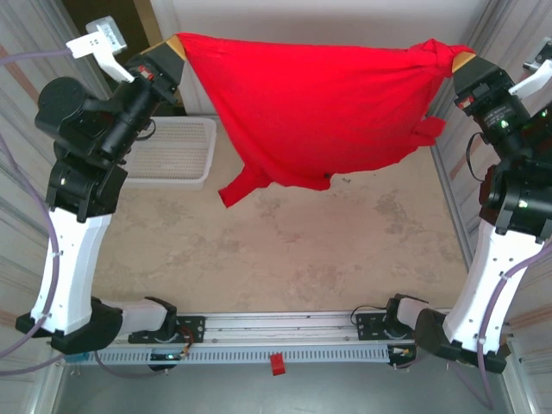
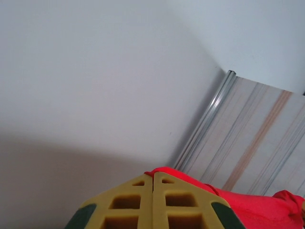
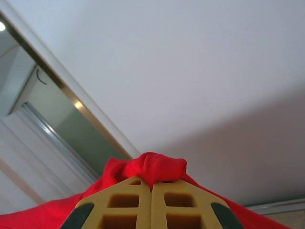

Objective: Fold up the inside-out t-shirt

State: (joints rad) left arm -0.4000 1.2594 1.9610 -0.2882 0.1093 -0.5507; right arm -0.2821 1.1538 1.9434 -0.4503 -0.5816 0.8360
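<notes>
"High above the counter [image 1: 302, 250], what are you holding?"

"I am holding the inside-out t-shirt [image 1: 319, 103] stretched between both arms. My left end effector [image 1: 175, 48] is pinching one top corner, fingers pressed together on the cloth. My right end effector [image 1: 463, 60] is clamping a bunched knot of fabric at the other."

"What is sitting around it?"

"A white mesh basket [image 1: 172, 151] is lying on the counter at far left, beside my left arm. One sleeve [image 1: 235, 191] is dangling near the basket's corner, apart from it. I cannot tell whether it is brushing the counter. A white wall [image 1: 345, 21] is standing just behind the shirt."
</notes>
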